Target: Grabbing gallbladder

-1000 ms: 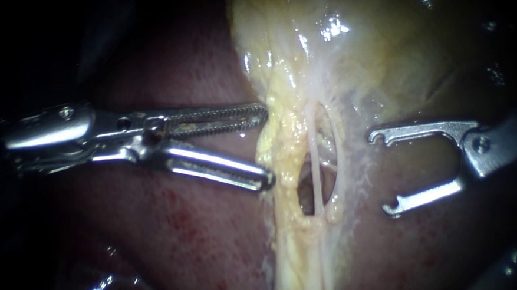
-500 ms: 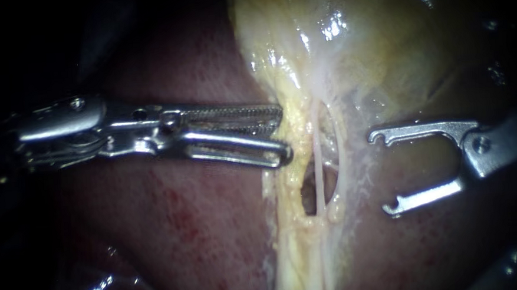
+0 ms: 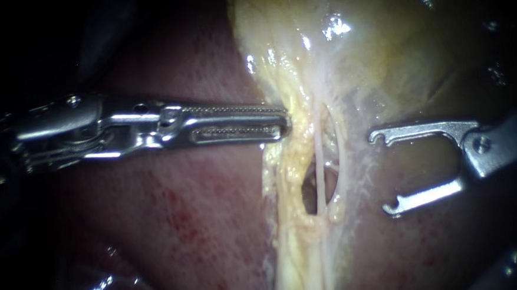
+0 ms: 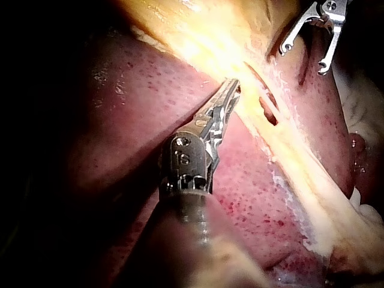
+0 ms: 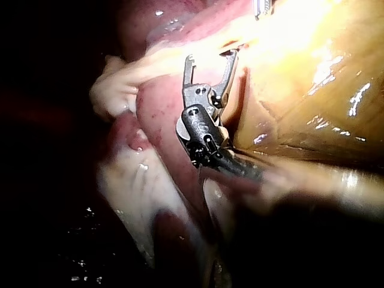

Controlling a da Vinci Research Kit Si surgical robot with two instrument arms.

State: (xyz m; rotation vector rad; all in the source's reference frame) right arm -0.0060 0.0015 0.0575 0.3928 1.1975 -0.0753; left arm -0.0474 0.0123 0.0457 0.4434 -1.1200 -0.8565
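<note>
The left instrument (image 3: pixel 282 126) lies crosswise, its jaws pinching the near edge of the gallbladder (image 3: pixel 371 50), whose neck runs top to bottom. The right instrument (image 3: pixel 381 173) waits opposite, jaws spread, not touching.

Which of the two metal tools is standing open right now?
The right instrument, coming in from the right: its jaws gape with nothing between them. The left instrument has its jaws closed on the yellowish tissue.
</note>
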